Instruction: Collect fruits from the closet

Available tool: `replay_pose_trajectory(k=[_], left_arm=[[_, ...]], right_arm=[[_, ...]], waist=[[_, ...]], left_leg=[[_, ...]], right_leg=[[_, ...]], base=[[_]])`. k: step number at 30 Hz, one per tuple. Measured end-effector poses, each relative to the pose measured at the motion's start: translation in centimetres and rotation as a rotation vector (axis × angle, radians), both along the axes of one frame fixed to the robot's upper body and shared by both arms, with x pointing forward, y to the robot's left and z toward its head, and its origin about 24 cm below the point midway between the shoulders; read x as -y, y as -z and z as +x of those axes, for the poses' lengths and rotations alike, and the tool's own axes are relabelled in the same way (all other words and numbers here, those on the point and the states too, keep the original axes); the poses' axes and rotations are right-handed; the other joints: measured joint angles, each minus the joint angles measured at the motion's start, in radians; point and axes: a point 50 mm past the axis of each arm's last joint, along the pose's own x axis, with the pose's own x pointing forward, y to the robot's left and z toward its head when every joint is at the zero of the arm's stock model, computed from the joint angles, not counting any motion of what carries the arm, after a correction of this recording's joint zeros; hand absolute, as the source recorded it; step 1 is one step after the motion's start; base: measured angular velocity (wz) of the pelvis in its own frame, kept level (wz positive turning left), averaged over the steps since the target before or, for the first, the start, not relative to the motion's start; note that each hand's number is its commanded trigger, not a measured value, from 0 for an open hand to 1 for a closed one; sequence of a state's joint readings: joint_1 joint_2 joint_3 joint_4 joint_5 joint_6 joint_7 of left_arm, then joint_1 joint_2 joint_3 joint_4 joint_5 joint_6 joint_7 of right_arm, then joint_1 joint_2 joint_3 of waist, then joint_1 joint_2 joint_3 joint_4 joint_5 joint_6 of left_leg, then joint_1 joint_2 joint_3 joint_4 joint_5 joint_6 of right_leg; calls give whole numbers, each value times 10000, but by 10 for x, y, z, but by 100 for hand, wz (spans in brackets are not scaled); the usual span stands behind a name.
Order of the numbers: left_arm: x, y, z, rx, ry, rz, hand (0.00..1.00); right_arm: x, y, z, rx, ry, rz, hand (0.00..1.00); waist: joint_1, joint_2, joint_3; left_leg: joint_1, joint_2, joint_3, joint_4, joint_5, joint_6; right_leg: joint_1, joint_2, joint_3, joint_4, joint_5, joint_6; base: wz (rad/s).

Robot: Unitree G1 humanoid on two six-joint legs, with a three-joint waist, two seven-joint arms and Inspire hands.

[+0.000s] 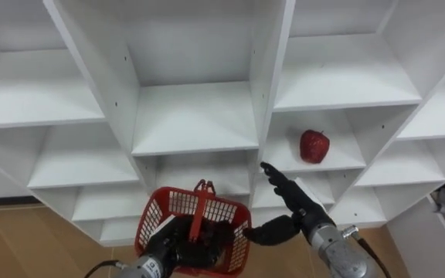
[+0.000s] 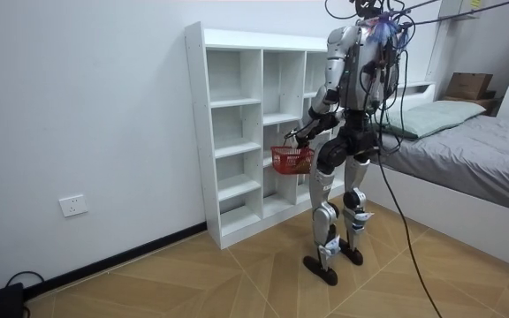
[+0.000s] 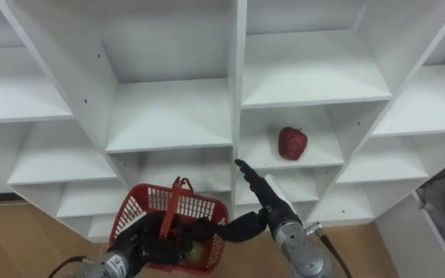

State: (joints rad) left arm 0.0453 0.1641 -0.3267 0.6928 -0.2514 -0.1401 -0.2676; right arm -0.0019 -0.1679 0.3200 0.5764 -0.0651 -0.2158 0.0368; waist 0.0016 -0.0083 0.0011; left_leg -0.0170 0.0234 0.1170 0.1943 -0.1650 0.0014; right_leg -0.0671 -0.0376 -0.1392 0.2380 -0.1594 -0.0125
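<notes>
Left eye view: apple (image 1: pixel 314 145) lies uncollected on the shelf (image 1: pixel 348 159). Right hand (image 1: pixel 293 199) is outstretched below it, fingers straight, not touching. Left hand (image 1: pixel 178 245) grips the red basket (image 1: pixel 184 203). Pick and drop remain, by my judgement.

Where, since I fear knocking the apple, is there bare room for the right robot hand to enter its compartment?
Bare shelf lies between the apple and the upright divider on its left. Crowded lower down: the red basket hangs beside the right robot hand.

Red apple (image 1: pixel 314 146), red mesh basket (image 1: pixel 194 217), white shelving (image 1: pixel 194 120)
</notes>
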Motion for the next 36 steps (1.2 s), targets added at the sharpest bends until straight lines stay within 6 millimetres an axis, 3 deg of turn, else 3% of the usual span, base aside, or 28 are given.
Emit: replay_pose_trajectory(k=[7,11,16,26,36], left_arm=[[-3,3,-9,-204,-137,21,100],[-6,3,-10,-177,-180,70,100],[-4,-2,-9,65,-223,-107,100],[-14,0,-15,-79,-656,-135,100],[-13,0,-16,-107,-555,-215,100]], right_arm=[[-2,-8,2,325,111,293,0],[4,-11,3,494,521,315,0],[7,-15,2,707,876,356,0],[32,-21,6,1209,2449,-48,0],[35,-22,6,1346,2801,-130,0]], waist=[[-12,-105,39],[-55,-242,114],[-126,-247,106],[-239,-270,91],[-222,-278,62]], left_leg=[[509,26,445,-309,-1,0],[637,33,451,-355,-16,-13],[662,53,448,-425,-25,-24],[1002,80,599,-500,-43,-52],[1094,137,688,-499,-49,-65]], right_leg=[[186,54,340,-21,-9,14],[322,74,355,-96,-9,20],[422,125,436,-168,23,23],[672,181,581,-342,23,28],[713,238,680,-337,40,-1]], base=[[-17],[-1],[1],[-4],[-3]])
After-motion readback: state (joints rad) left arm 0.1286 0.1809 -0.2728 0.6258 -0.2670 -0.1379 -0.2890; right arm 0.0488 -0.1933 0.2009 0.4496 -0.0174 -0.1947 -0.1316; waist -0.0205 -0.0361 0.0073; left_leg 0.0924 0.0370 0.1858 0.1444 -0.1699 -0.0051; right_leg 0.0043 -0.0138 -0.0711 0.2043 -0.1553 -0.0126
